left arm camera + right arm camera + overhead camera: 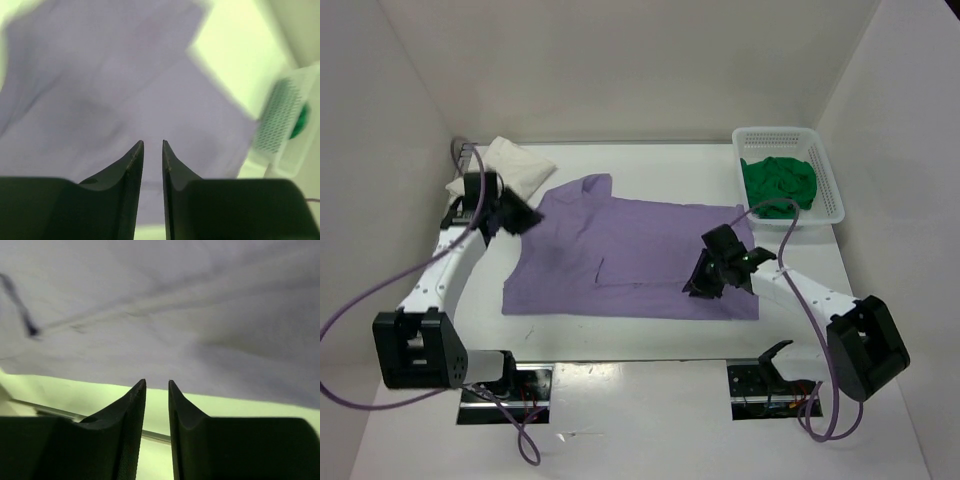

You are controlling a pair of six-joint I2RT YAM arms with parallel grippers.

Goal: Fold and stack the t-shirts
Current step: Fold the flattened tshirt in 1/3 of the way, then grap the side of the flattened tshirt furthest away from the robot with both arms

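A purple t-shirt [620, 262] lies spread flat on the white table, collar end to the left. My left gripper [525, 217] hovers at the shirt's far left corner. In the left wrist view it [152, 142] is shut with only a thin gap and empty, above the purple cloth [125, 90]. My right gripper [703, 283] hovers over the shirt's near right part. In the right wrist view it [156, 381] is shut and empty, at the cloth's edge [165, 340]. A folded white t-shirt [512, 165] lies at the back left. A green t-shirt [778, 183] sits crumpled in the basket.
A white plastic basket [825, 180] stands at the back right; it also shows in the left wrist view [280, 125]. White walls close in the table on the left, back and right. Cables loop beside both arms near the front edge.
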